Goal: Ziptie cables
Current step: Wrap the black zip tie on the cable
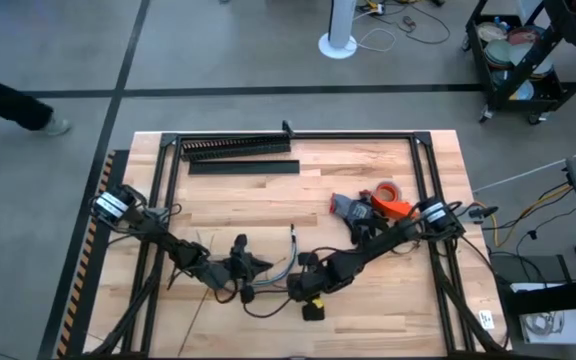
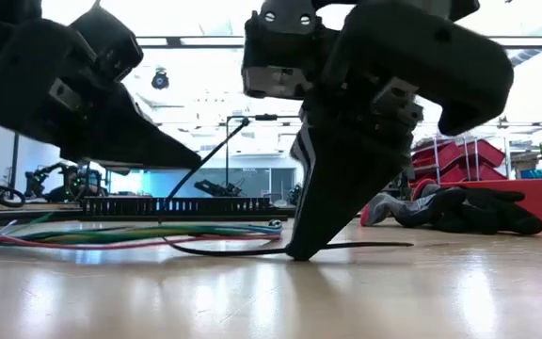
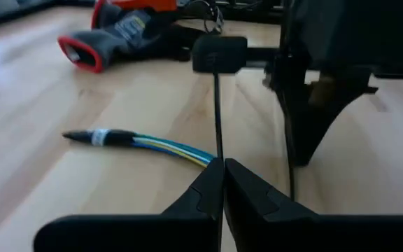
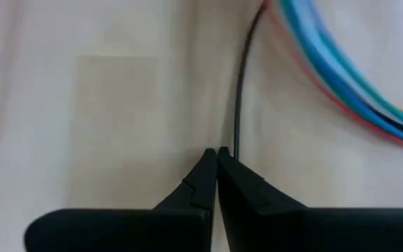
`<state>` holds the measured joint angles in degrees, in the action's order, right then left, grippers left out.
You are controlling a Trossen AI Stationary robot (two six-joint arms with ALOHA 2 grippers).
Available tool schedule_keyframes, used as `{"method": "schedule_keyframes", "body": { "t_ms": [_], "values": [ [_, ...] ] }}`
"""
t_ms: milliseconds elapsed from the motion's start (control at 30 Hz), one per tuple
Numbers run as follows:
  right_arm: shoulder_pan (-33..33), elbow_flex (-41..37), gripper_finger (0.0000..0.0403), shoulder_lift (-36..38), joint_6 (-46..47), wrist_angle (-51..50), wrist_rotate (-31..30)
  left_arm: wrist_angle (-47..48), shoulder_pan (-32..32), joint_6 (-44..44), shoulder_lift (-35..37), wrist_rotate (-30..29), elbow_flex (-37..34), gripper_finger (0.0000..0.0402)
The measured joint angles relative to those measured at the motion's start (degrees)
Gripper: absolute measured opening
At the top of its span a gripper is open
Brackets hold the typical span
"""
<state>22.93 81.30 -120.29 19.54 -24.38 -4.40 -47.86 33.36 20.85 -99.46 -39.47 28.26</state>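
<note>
Black ziptie pinched in left gripper; high view hides it.

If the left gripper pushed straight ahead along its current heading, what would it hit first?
Probably the right gripper, which stands close ahead, planted on the table. The left gripper is pinched on a ziptie that runs straight forward, its head just beside the right arm. The cables lie off to the side. Depth is uncertain.

One cable bundle, two black ducts, two gloves, one tape roll.
</note>
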Motion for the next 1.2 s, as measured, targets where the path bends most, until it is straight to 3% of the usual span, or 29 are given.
{"method": "schedule_keyframes", "body": {
  "t_ms": [200, 333, 733, 933, 1067, 1200],
  "values": [
    [-0.1, -0.3, 0.0000, 2.7, 9.0, -6.4, -9.1, -0.1, 0.5, -6.8, 0.0, -4.3, 0.5, 0.0000],
    [0.7, -0.2, 0.0000, 3.4, 16.2, -6.8, -9.5, -0.3, 0.2, -10.2, -0.2, -7.9, 1.2, 0.0000],
    [5.7, 0.0, 0.0000, 3.9, 32.1, -4.9, -21.6, 2.0, 1.8, -13.6, -1.7, -4.0, 2.0, 0.0000],
    [5.4, 0.0, 0.0029, 2.9, 31.9, 8.3, -21.7, 6.5, 1.7, -15.7, 0.6, -6.1, 2.0, 0.0000],
    [4.9, 0.0, 0.0058, -1.9, 27.9, 19.6, -20.1, 11.1, 1.4, -15.9, 2.9, -6.4, 1.9, 0.0000],
    [3.6, 2.4, 0.0057, -7.3, 27.4, 20.9, -14.6, 12.6, 1.4, -15.1, 5.3, -4.7, 0.6, 0.0000]
  ]
}}
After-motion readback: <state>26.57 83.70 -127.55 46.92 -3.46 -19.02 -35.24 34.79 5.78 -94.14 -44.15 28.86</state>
